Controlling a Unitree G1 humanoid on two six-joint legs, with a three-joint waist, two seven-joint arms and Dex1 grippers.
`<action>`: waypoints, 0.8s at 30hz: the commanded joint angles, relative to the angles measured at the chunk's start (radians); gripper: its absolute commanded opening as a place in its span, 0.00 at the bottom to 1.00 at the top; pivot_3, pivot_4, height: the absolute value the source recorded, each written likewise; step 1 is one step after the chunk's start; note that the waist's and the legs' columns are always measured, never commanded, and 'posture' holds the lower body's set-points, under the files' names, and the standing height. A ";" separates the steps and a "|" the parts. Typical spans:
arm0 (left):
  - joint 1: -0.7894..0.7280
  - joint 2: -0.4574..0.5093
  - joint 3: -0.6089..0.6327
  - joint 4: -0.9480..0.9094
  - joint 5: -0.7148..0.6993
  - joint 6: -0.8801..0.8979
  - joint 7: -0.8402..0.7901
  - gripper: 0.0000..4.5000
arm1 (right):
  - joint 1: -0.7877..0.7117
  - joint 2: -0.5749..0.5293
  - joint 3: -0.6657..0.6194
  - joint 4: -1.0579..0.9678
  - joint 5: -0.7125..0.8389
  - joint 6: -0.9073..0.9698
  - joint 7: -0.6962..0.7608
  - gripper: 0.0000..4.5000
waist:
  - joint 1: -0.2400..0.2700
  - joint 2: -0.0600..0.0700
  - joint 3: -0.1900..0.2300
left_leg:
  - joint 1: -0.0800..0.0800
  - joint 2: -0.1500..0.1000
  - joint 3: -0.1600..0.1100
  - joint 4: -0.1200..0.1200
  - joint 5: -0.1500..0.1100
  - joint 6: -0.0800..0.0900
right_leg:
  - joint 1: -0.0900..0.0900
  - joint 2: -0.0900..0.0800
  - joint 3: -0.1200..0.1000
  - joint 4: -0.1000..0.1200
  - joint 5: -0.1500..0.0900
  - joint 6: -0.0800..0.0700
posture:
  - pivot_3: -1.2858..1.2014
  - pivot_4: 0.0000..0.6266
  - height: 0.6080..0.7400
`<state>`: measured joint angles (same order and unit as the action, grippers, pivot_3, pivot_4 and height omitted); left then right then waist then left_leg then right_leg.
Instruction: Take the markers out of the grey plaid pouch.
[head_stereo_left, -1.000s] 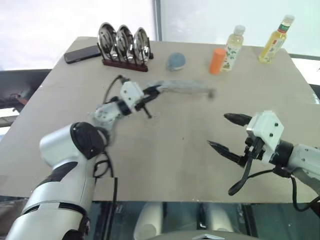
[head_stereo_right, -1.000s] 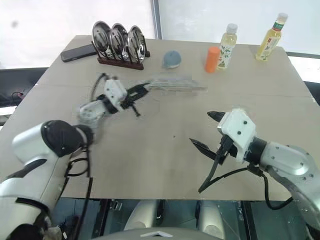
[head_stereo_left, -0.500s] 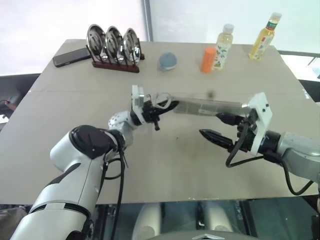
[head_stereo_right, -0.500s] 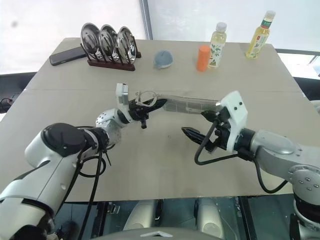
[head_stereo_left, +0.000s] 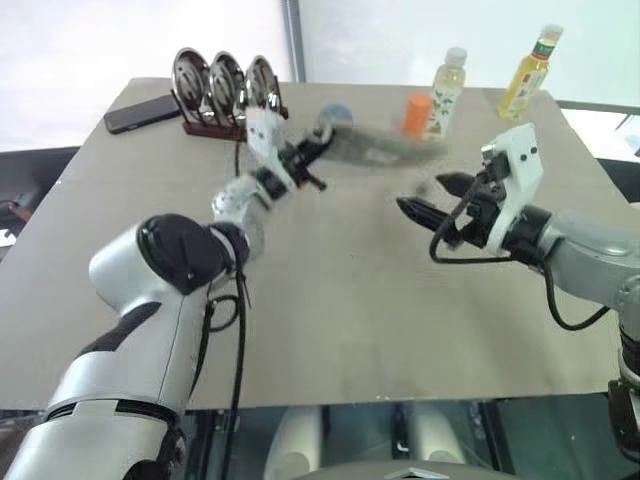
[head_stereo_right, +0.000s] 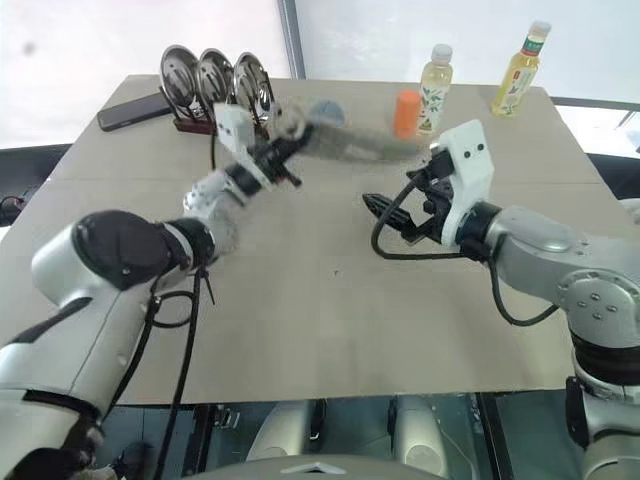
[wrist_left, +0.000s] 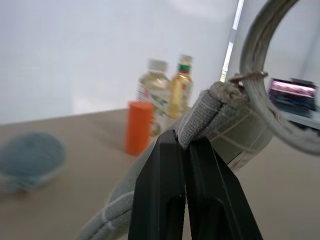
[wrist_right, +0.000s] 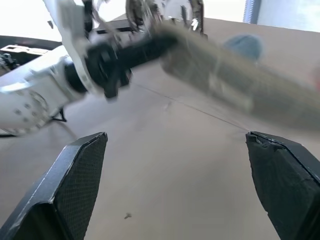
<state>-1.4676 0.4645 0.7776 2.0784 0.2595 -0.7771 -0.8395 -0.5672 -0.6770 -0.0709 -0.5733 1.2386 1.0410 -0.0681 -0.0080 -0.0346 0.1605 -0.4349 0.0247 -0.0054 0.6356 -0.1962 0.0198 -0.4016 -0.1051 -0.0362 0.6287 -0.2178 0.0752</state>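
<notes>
- Pouch: the grey plaid pouch (head_stereo_left: 375, 146) hangs in the air over the far middle of the table (head_stereo_left: 330, 330), stretched roughly level from the left pincer (head_stereo_left: 315, 152) out to the right, its free end in front of the orange cylinder bottle (head_stereo_left: 418, 113).
- Left pincer: jaws pressed together on the pouch's corner seam, right by the small metal ring (wrist_left: 248, 76), as the left wrist view shows.
- Right pincer (head_stereo_left: 428, 197): jaws spread wide, nothing between them; it sits near and to the right of the pouch's free end, apart from it.
- Markers: none visible; presumably inside the pouch.
- Handling, as a judgement: fabric, light, holding its shape along its length. Held by one corner it stays fairly stiff and does not fold. Woven cloth should give good grip; the seam is the firmest hold.
- Where to take hold: the free far end looks best for the right pincer, so the pouch is stretched between two points and the opening can be worked.
- Risk: markers are small and smooth, likely to roll once out.
</notes>
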 joint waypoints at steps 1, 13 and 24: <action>-0.097 0.014 0.012 0.016 -0.068 0.058 0.048 0.03 | -0.035 0.017 0.002 -0.012 -0.051 -0.035 0.031 1.00 | -0.001 0.000 0.000 | -0.001 0.000 0.000 0.000 0.000 0.000 | 0.000 0.000 0.000 -0.001 0.000 0.000 | 0.52 0.24 1.00; -0.007 -0.075 -0.365 -0.470 0.003 -0.110 0.208 0.03 | -0.026 0.057 0.009 -0.038 -0.188 -0.059 0.101 1.00 | -0.001 0.001 0.000 | -0.001 -0.001 0.000 -0.001 0.000 0.000 | 0.000 0.000 0.001 -0.001 0.000 0.000 | 0.52 0.24 1.00; 0.199 0.121 -0.777 -1.048 0.295 -0.212 0.541 0.03 | 0.000 0.080 0.030 -0.064 -0.254 -0.050 0.142 1.00 | 0.003 0.001 0.001 | 0.000 0.000 0.002 -0.001 0.000 0.000 | -0.001 0.001 0.004 -0.001 0.000 0.000 | 0.52 0.24 1.00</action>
<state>-1.2324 0.5469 0.0417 1.1111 0.4934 -0.9142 -0.3648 -0.5559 -0.5976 -0.0336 -0.6098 0.9919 1.0005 0.0646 -0.0046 -0.0333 0.1611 -0.4345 0.0242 -0.0031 0.6344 -0.1962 0.0198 -0.4022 -0.1046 -0.0321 0.6280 -0.2179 0.0755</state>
